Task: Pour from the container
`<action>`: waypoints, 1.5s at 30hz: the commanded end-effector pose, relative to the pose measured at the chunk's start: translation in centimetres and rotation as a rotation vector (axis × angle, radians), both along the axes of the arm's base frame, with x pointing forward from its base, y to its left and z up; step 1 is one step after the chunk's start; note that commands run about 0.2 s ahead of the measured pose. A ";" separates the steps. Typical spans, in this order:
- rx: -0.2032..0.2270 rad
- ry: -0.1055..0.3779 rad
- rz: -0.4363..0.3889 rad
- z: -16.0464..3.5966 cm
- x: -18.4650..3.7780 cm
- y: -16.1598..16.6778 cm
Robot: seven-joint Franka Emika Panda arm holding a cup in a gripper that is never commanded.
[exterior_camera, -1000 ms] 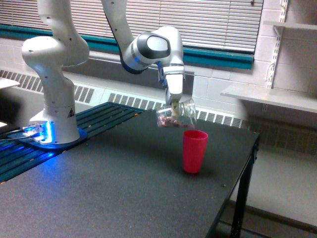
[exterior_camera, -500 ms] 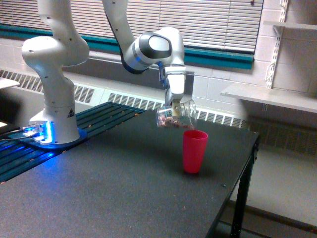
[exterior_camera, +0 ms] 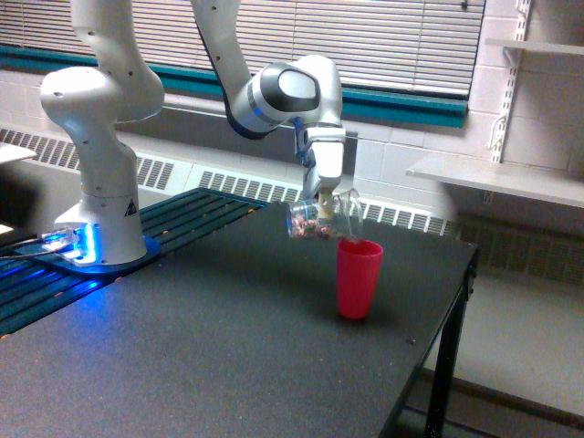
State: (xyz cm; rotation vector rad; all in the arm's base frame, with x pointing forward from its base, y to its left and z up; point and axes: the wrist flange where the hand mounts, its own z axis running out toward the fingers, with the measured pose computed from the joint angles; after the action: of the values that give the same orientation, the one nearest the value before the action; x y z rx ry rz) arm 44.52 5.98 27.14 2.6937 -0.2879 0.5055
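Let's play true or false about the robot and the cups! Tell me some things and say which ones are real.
1. The gripper holds the clear cup tipped on its side. True.
2. The clear cup is empty. False: small reddish-brown bits show inside it.
3. The pink cup stands upright on the black table. True.
4. The pink cup has fallen over. False: it stands upright with its mouth up.
5. The clear cup hangs just above the pink cup, toward the exterior view's left of it. True.
6. The robot's base glows red. False: the light by it is blue.
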 end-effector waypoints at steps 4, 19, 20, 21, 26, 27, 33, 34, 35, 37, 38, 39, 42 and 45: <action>-0.031 0.002 0.031 0.5 0.7 0.2; -0.060 0.031 0.061 -0.5 0.6 0.9; -0.062 0.032 0.060 -0.5 0.7 0.8; -0.064 0.031 0.058 -0.4 0.8 0.8; -0.074 0.025 0.056 -0.3 1.1 0.7; -0.075 0.023 0.055 -0.2 1.2 0.6; -0.078 0.021 0.057 0.1 1.5 0.6; -0.078 0.022 0.058 0.2 1.6 0.6; -0.079 0.023 0.059 0.2 1.6 0.6; -0.082 0.026 0.061 0.2 1.6 0.6; -0.083 0.027 0.062 0.2 1.6 0.6; -0.085 0.031 0.064 0.2 1.6 0.7; -0.090 0.045 0.073 -0.1 1.5 0.8; -0.098 0.062 0.086 -0.6 1.3 1.1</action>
State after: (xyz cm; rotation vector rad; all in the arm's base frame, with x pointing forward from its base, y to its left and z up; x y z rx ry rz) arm 45.92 6.45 26.96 2.6345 -0.1886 0.4742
